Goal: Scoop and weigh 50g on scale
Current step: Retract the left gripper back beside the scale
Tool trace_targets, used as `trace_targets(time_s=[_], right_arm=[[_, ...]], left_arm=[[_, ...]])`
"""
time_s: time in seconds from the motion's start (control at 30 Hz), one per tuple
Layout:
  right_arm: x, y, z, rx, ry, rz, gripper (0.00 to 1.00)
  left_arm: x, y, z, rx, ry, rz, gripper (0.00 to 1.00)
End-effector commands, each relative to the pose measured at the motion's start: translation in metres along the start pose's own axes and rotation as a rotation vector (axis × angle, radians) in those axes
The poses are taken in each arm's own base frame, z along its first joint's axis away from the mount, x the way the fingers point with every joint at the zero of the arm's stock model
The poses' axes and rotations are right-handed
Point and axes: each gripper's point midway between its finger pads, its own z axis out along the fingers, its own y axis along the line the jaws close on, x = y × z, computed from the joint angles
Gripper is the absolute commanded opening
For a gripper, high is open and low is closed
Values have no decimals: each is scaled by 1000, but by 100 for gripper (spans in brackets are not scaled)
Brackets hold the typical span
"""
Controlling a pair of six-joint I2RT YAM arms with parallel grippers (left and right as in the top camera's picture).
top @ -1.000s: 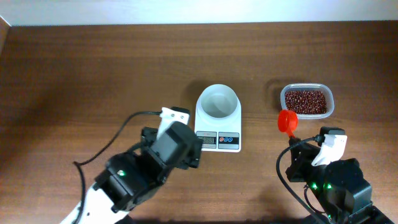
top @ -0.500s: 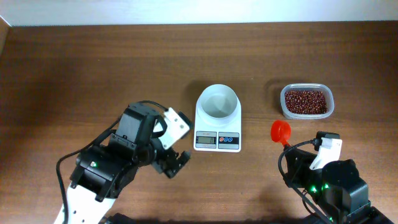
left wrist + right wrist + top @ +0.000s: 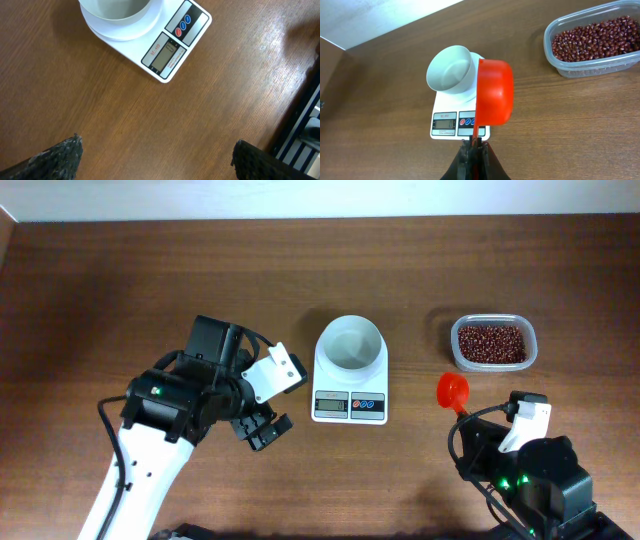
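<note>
The right gripper point(image 3: 474, 146) is clenched on the thin handle of a red plastic scoop point(image 3: 495, 92). The scoop is turned on its side, so its inside is hidden. Only the dark padded fingertips point(image 3: 55, 160) of the left gripper point(image 3: 157, 162) show, at the wrist view's lower corners, spread wide over bare brown wooden table point(image 3: 150, 280). The small white digital scale point(image 3: 350, 395) sits mid-table between the arms, carrying a round white bowl point(image 3: 350, 343). Its display reads 0. A clear rectangular tub of red beans point(image 3: 492, 343) stands well to its right, clipped by the right wrist view's edge.
</note>
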Motion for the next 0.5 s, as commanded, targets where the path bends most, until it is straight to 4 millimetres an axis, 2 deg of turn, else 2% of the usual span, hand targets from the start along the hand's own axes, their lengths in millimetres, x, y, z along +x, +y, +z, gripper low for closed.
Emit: trace_targets(time_s=[0.0, 0.47], right_arm=[[-6, 0, -3, 4, -24, 5, 4], [-5, -1, -3, 6, -20, -15, 4]], left_arm=[[0, 2, -3, -9, -1, 14, 99], [-2, 3, -3, -12, -6, 16, 99]])
